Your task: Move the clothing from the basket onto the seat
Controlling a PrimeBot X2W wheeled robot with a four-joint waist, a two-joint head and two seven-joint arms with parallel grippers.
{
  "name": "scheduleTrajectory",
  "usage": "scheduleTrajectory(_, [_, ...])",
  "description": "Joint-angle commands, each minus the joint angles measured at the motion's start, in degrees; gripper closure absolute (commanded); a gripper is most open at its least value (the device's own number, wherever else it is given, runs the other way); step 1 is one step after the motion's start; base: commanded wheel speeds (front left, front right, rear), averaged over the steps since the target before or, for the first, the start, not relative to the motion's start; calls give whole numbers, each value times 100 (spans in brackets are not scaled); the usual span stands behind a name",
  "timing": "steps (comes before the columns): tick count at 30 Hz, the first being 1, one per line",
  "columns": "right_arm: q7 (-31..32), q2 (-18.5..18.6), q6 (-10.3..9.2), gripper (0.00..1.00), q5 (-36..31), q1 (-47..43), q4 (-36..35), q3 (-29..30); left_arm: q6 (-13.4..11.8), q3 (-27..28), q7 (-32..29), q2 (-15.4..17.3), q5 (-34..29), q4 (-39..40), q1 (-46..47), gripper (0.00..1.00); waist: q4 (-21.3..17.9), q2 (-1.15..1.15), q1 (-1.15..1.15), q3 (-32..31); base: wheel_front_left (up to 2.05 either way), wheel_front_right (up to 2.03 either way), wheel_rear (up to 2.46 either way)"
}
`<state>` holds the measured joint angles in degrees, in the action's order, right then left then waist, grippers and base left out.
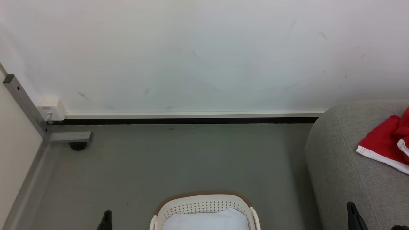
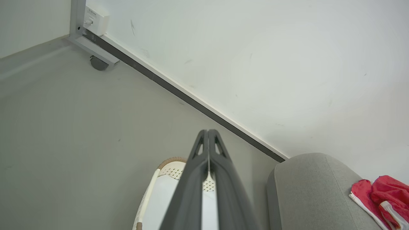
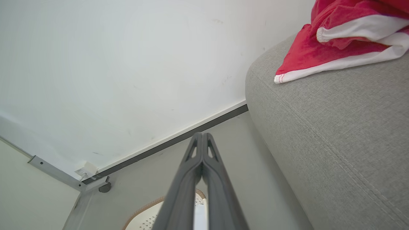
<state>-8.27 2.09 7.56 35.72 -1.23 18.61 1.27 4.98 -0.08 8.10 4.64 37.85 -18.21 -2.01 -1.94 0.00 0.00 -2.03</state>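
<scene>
The white perforated basket with its brown rim stands on the floor at the bottom centre, with pale white cloth lying inside it. Red-and-white clothing lies on the grey seat at the right. My left gripper shows as a dark tip left of the basket, and my right gripper as a dark tip in front of the seat. Both wrist views show the fingers pressed together with nothing between them: left gripper, right gripper. The basket lies below the left fingers, the clothing up right of the right ones.
A white wall with a dark baseboard runs across the back. A grey metal frame with a caster and a white wall box stand in the left corner. Grey floor lies between basket and wall.
</scene>
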Motion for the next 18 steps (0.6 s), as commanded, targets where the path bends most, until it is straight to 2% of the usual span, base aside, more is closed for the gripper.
scheduleTrajectory(1, [34, 48, -3, 100, 177, 148, -94, 37, 20, 51, -27, 24, 203, 101, 156, 100, 2, 0, 0, 2, 0, 0, 0])
scheduleTrajectory(18, [391, 63, -4, 100, 1520, 312, -193, 163, 80, 204, -381, -25, 1485, 187, 332, 100, 35, 0, 0, 39, 0, 0, 0])
